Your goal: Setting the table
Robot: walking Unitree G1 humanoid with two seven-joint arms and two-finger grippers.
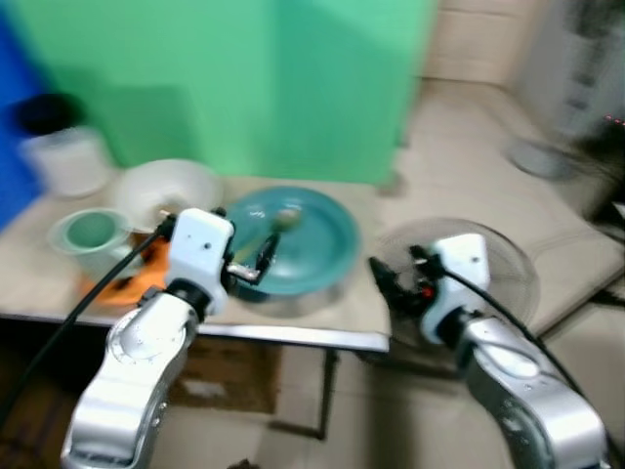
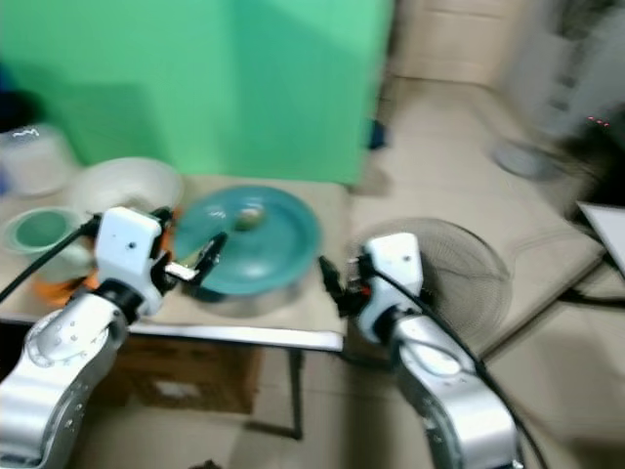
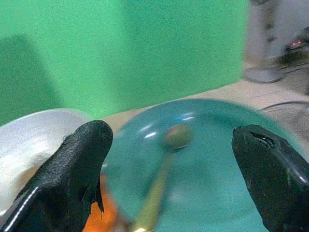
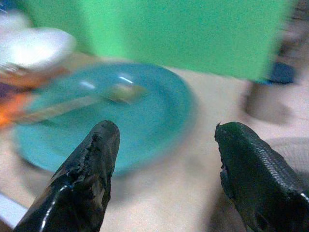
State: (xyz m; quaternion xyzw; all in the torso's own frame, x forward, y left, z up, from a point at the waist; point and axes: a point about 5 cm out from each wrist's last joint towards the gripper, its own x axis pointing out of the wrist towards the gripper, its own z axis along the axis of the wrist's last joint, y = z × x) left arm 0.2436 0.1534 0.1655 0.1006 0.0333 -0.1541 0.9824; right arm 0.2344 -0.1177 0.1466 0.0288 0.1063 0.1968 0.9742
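One round teal plate (image 1: 293, 239) — a spoon (image 3: 161, 181) lying inside — between spread tools.

You see two arms cased in smooth, rounded silver shells, each ending in a boxy white wrist block. A thin black cable runs along the outside of each arm to that block. The left gripper (image 1: 256, 256) and the right gripper (image 1: 388, 280) each carry two long black fingers; close up, the fingers (image 3: 79, 169) look glossy and rough, with worn, chipped tips. A small red spot shows beside the right wrist block
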